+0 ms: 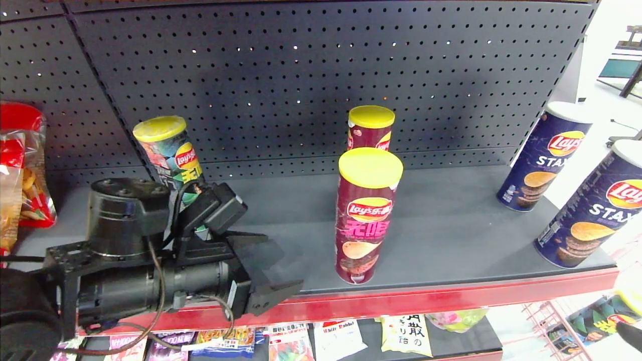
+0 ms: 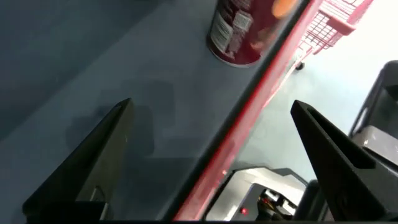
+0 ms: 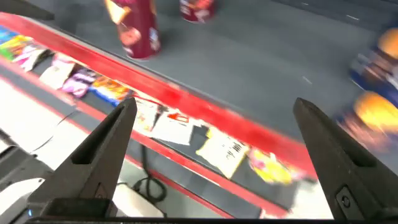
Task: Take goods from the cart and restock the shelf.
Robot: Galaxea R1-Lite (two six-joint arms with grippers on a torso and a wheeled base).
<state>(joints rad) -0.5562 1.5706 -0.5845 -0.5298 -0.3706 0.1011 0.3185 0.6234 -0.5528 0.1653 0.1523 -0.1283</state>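
Note:
On the grey shelf board [image 1: 451, 230], a maroon chip can [image 1: 368, 215] with a yellow lid stands upright near the red front edge [image 1: 451, 293], with a second maroon can [image 1: 371, 128] behind it. A green can [image 1: 170, 150] leans at the back left, partly hidden by my left arm. My left gripper [image 1: 281, 273] hovers open over the shelf's front edge, left of the front maroon can and holding nothing. In the left wrist view the gripper [image 2: 211, 155] is open, with the maroon can [image 2: 242, 31] beyond it. My right gripper [image 3: 214, 143] is open and empty in front of the shelf edge [image 3: 205, 106].
Two tall blue cans [image 1: 544, 155] [image 1: 587, 215] lean at the shelf's right end. Snack bags [image 1: 20, 165] sit at the far left. A pegboard wall [image 1: 321, 75] backs the shelf. Packets [image 1: 406, 333] lie on the lower shelf. A pink wire cart [image 1: 551, 326] stands at lower right.

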